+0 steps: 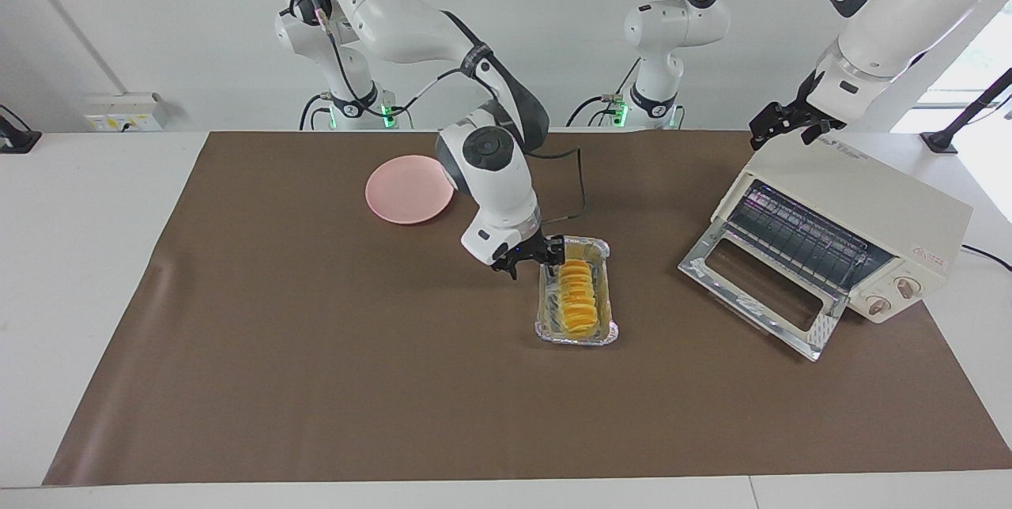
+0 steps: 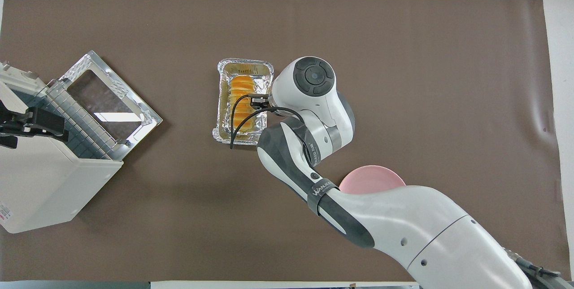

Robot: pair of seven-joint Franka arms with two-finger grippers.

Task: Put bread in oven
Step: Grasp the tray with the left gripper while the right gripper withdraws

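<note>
The right gripper [image 1: 528, 262] is hanging with its fingers spread apart and holding nothing, just over the rim of the foil tray [image 1: 605, 281] at the middle of one long side. The facing view is showing those parted black fingers plainly, while in the overhead view the arm's rounded white wrist housing is covering nearly all of the gripper, leaving only a dark bracket and a looping black cable crossing over the tray. The bread [image 1: 576, 297], a ridged golden yellow-orange loaf like joined slices, is lying lengthwise in the crinkled silver tray near the middle of the brown mat [image 1: 316, 382]. The smooth round pink plate [image 1: 405, 190] is sitting nearer the robots; from overhead the right arm is hiding most of it. The cream-white boxy oven [image 1: 870, 213] is standing toward the left arm's end, its glass door [image 1: 759, 292] in a shiny metal frame dropped open, wire rack showing. The left gripper [image 1: 779, 123] is waiting open over the oven's top; the overhead view is cutting it off at the edge.
</note>
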